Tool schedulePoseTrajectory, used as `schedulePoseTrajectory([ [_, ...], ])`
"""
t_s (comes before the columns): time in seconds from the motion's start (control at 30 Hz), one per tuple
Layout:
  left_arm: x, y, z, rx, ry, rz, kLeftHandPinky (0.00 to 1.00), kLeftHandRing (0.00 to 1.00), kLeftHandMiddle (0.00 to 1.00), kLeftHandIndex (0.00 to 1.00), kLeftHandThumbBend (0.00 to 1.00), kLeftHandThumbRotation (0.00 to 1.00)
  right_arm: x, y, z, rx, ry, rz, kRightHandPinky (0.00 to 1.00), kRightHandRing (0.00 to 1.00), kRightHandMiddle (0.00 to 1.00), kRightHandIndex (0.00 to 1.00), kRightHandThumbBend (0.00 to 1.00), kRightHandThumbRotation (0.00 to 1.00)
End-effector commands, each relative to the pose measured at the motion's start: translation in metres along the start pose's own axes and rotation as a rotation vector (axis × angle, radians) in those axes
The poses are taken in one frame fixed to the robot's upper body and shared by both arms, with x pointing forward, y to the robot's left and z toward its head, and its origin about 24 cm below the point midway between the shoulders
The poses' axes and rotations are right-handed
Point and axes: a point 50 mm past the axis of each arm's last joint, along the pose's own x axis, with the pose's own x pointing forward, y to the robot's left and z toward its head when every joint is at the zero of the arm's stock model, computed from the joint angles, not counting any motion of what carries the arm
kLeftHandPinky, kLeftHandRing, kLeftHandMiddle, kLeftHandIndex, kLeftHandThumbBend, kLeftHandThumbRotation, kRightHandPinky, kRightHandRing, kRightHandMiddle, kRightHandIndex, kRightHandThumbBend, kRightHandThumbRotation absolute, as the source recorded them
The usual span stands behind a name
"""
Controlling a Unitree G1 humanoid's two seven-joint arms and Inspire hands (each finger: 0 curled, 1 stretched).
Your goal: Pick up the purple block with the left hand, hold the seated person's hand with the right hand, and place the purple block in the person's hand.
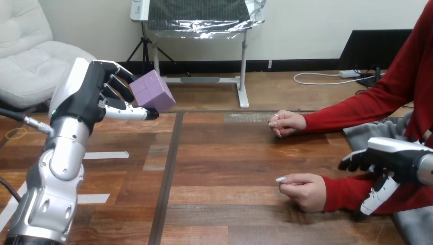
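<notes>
While the left hand [99, 94] hangs raised at the table's [230, 153] left side, clamped round the purple block [152, 91], the person's farther hand [287, 123] and nearer hand [305, 191] rest on the wood. The right hand [380, 158] sits by the nearer red sleeve [344, 193], open and empty.
</notes>
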Motion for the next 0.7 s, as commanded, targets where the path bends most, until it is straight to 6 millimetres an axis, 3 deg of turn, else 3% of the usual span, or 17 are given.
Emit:
schedulePoseTrajectory([
  [0.0, 0.004, 0.018, 0.016, -0.007, -0.068, 0.063, 0.27, 0.35, 0.42, 0.43, 0.74, 0.0, 0.0, -0.029, 0.008, -0.043, 0.008, -0.089, 0.81, 0.86, 0.85, 0.85, 1.0, 0.21],
  [0.67, 0.005, 0.021, 0.017, -0.014, -0.071, 0.07, 0.27, 0.35, 0.41, 0.43, 0.75, 0.0, 0.013, -0.013, 0.011, -0.052, 0.025, -0.023, 0.65, 0.78, 0.81, 0.8, 1.0, 0.22],
])
